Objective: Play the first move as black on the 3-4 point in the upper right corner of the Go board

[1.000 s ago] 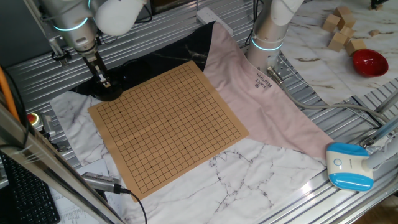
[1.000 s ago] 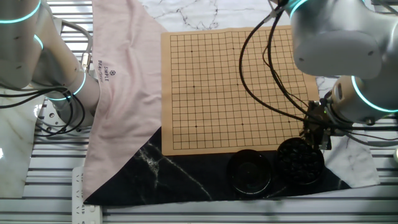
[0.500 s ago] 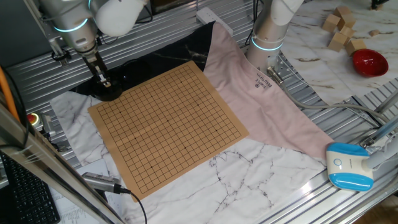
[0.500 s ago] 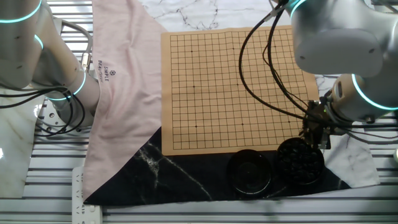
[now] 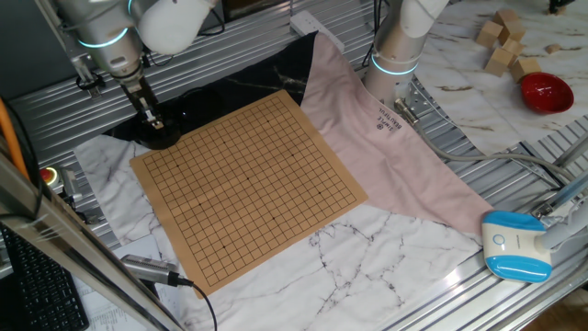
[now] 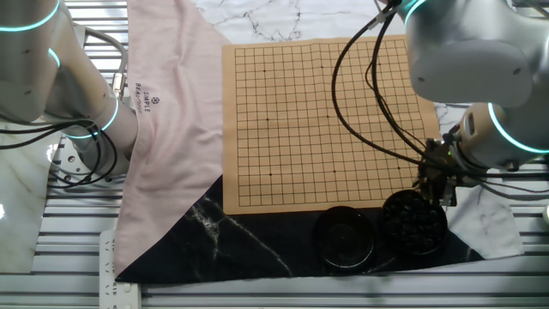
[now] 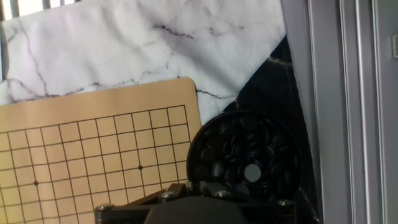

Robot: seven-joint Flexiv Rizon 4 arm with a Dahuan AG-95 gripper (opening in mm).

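Note:
The tan wooden Go board (image 5: 246,180) lies flat with no stones on it; it also shows in the other fixed view (image 6: 324,120) and the hand view (image 7: 93,149). A round black bowl of black stones (image 7: 244,158) sits on black cloth just off one board corner (image 6: 413,222). A second black bowl (image 6: 344,236) stands beside it. My gripper (image 5: 154,119) hangs directly over the stone bowl (image 6: 433,187), its tips well above the stones. Its thin fingers look close together, but the tips are not clear. The hand view shows the hand's base and the stone bowl.
A pink cloth (image 5: 386,138) covers the table beside the board. A second robot arm's base (image 5: 397,55) stands beside it. Wooden blocks (image 5: 501,46), a red bowl (image 5: 546,92) and a blue-white device (image 5: 514,244) lie at the far side. Cables (image 6: 377,112) hang over the board.

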